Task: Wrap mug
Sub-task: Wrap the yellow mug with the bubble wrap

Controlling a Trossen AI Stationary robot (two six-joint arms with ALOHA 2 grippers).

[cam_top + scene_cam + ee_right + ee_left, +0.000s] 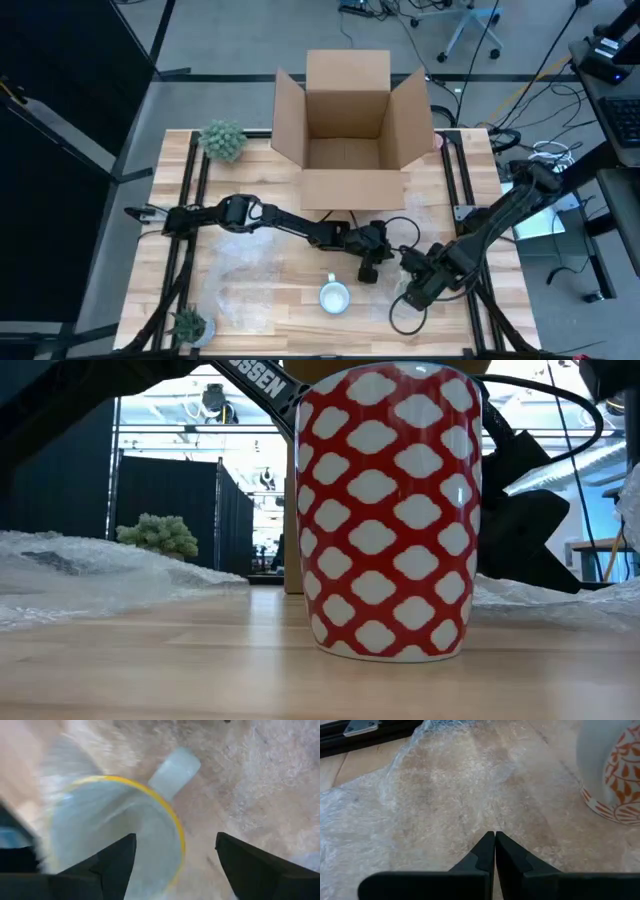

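1. Near the table's [250, 190] front edge, the mug [334, 296] stands upright on the wood, clear of both arms. The low view shows its red pattern with white cloud shapes [390, 510].
2. Left gripper [494, 840]: fingers pressed fully together, nothing between them. It hovers low over the bubble wrap [445, 785], with the mug just beside it [612, 770].
3. Right gripper [175, 852]: fingers spread wide, holding nothing. It hangs to the right of the mug's open mouth; the yellow rim [165, 807] and the handle [175, 772] show in its view.
4. Bubble wrap lies flat on the table to the mug's left [250, 265].
5. Cardboard box [348, 125]: open, at the table's far edge.
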